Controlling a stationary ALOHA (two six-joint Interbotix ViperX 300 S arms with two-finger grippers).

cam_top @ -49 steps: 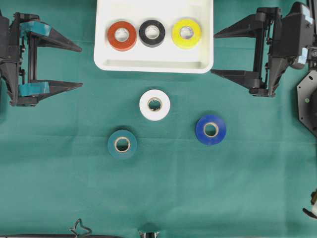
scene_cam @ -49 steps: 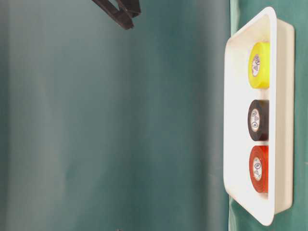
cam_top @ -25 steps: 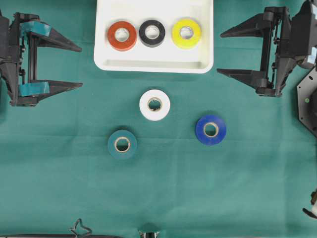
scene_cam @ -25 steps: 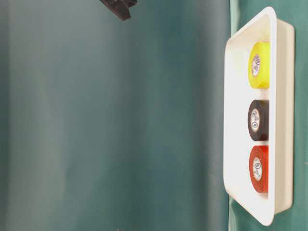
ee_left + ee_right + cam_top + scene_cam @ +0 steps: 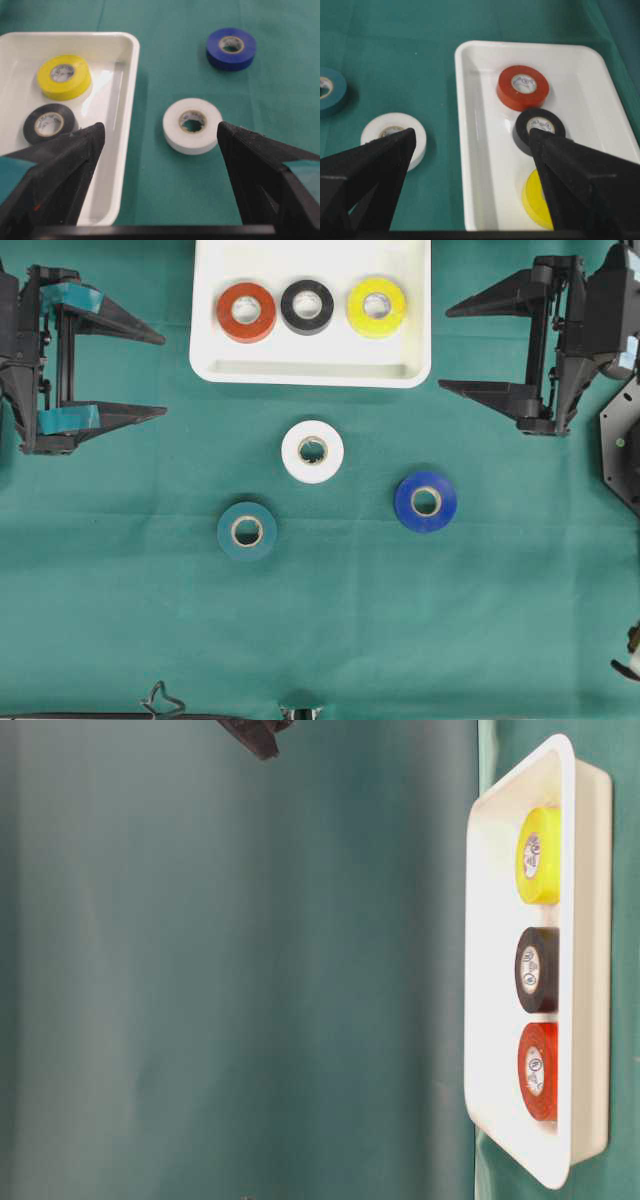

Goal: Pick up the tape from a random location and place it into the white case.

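Three tapes on the cloth, three in the white case (image 5: 310, 370)

Left gripper (image 5: 155, 373) and right gripper (image 5: 445, 348) both spread wide, empty; white tape (image 5: 312, 451), green tape (image 5: 247, 531), blue tape (image 5: 425, 501) lie apart; the table-level view seemingly shows one right fingertip.

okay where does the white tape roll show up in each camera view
Overhead: white tape roll at centre, on the cloth below the white case.
Table-level: not in it.
Left wrist: centre, right of the case.
Right wrist: lower left, left of the case.
Shared landmark: the white case.
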